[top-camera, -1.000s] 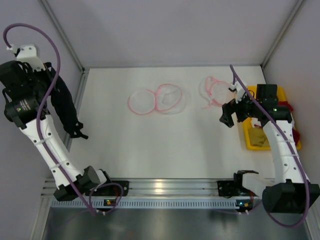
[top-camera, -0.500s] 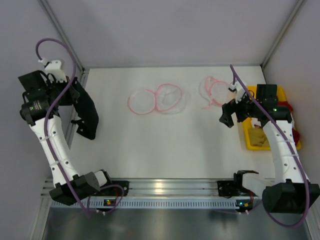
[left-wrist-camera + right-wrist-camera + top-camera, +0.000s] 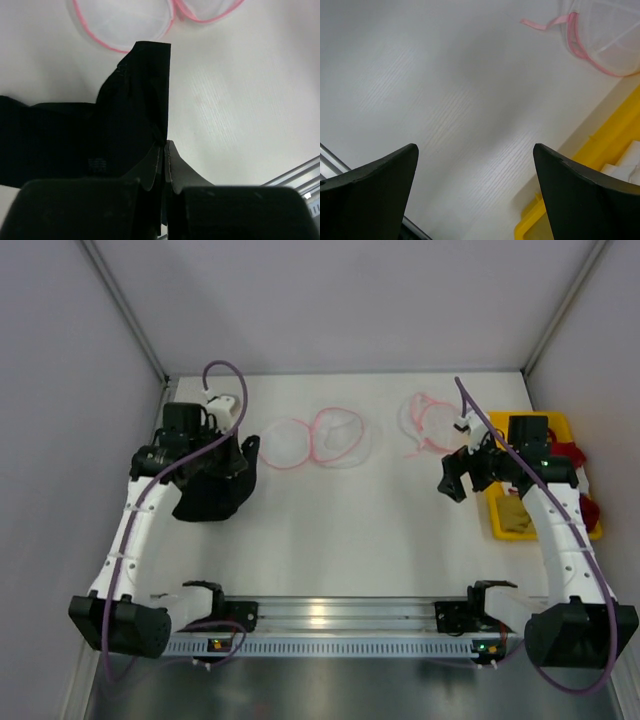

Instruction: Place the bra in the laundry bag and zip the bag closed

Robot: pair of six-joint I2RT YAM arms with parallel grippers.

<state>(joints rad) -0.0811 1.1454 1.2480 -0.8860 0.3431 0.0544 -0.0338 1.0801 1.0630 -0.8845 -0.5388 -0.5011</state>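
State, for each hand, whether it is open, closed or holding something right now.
Left hand: closed, gripping the black bra.
Right hand: open, holding nothing.

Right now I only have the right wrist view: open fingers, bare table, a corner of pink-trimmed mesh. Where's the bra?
Observer: On the left side of the table, pinched in the left fingers, which are shut on a fold of the bra.
Operator: Is it inside a bag?
Observer: No. It is outside the laundry bag, whose pink rim lies just beyond the bra's tip in the left wrist view.
Operator: Is that the mesh I see?
Observer: No. Yours is another bag by the yellow bin, apart from that one in the top view.
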